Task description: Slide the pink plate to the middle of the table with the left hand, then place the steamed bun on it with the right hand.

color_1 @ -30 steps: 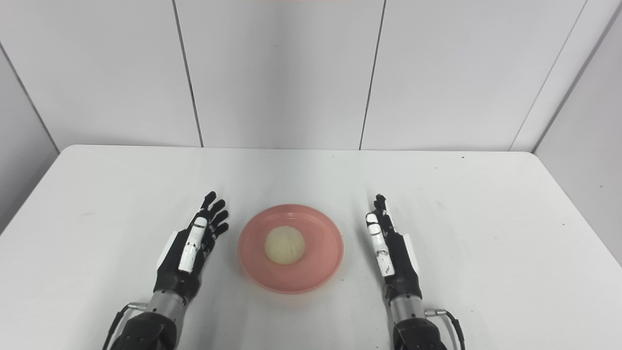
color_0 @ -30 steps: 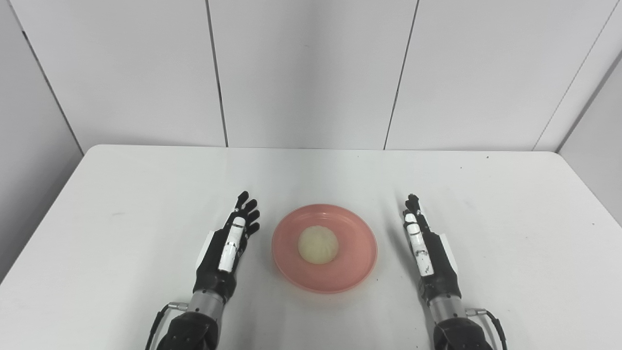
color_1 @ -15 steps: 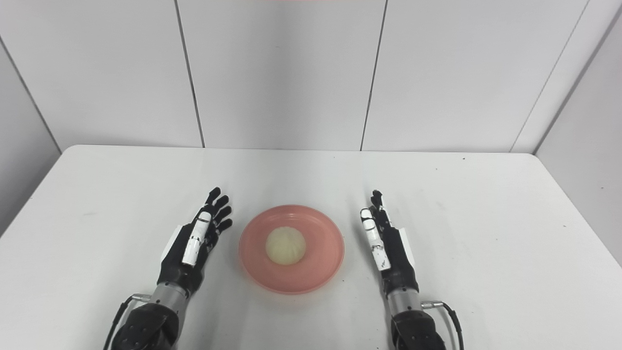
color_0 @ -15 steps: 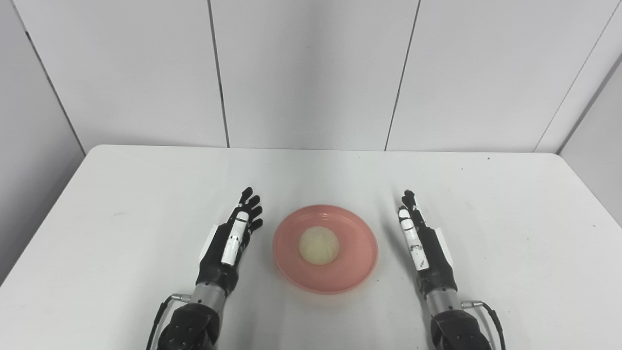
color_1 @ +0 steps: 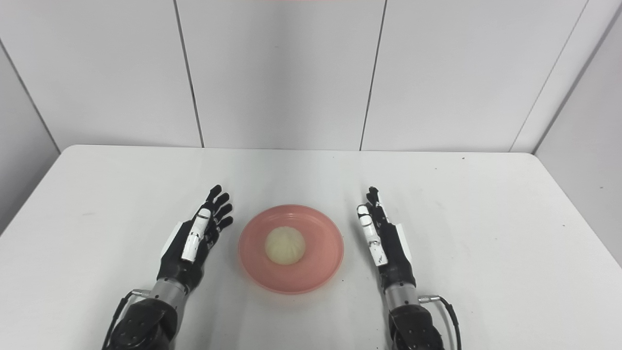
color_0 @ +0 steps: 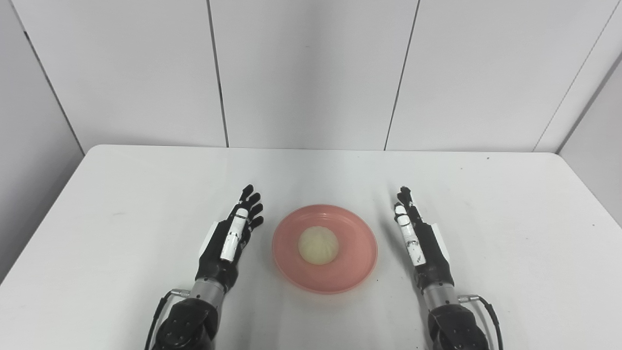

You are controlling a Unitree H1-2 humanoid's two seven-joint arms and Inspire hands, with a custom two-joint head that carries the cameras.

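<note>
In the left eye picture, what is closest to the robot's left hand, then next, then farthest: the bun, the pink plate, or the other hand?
From the left hand:
1. Pink plate: its rim lies just right of the hand.
2. Steamed bun: in the plate's middle.
3. Right hand: beyond the plate's far side.

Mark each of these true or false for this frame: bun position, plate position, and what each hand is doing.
1. The bun sits on the plate. True.
2. The right hand holds the bun. False: it is open, apart from the plate, holding nothing.
3. The plate lies between the two hands. True.
4. The left hand grips the plate's rim. False: it is open beside the plate, with bare table between them.
5. The plate is at the table's far left edge. False: it lies about midway across the table, toward the near side.
</note>
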